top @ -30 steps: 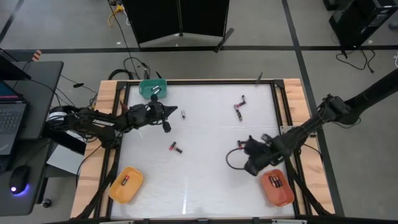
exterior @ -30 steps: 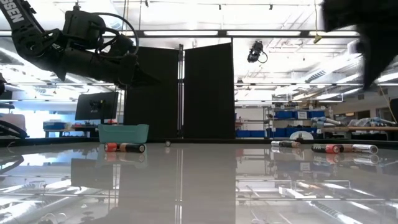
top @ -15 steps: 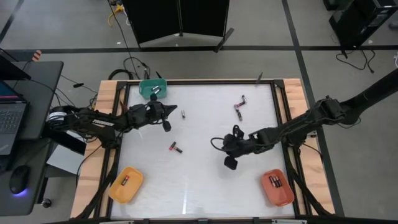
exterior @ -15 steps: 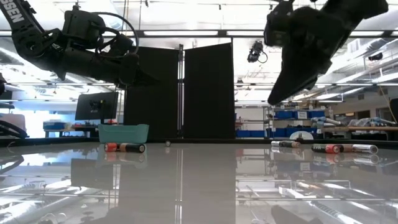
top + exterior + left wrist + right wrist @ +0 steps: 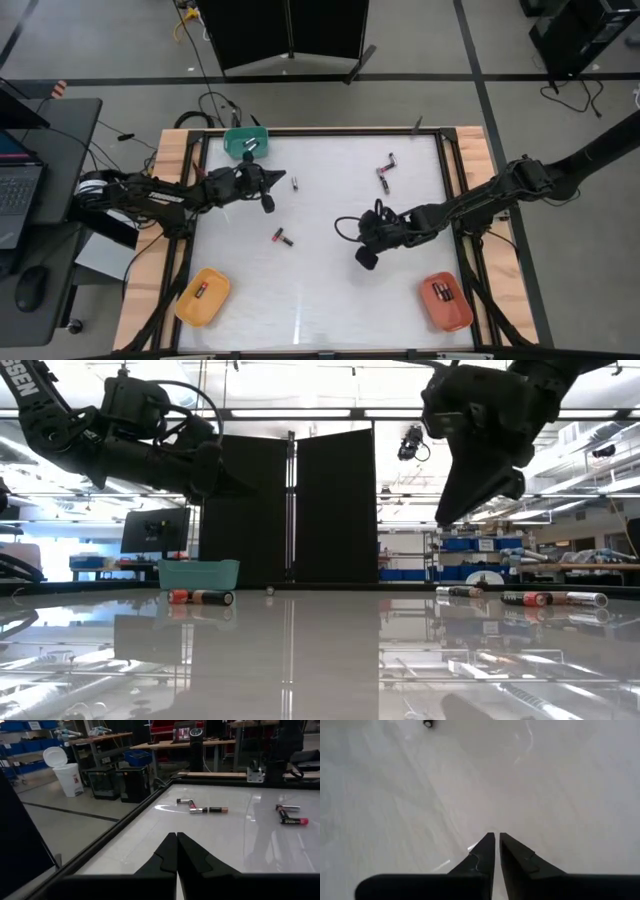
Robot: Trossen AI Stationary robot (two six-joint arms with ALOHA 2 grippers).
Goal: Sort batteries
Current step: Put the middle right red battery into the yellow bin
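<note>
The glossy white table (image 5: 320, 300) is scattered with slim cylindrical batteries, dark with red and silvery sections. The right gripper (image 5: 364, 258) is held above mid-table, its tapered dark fingers (image 5: 487, 851) clenched on nothing; since a second ago it has been carried leftward, away from the orange tray (image 5: 445, 302) now behind it. Two batteries lie to its left, touching at an angle. A battery pair (image 5: 384, 172) lies beyond it. The left gripper (image 5: 268, 203), clenched empty, is kept beside the green tray (image 5: 245, 140).
</note>
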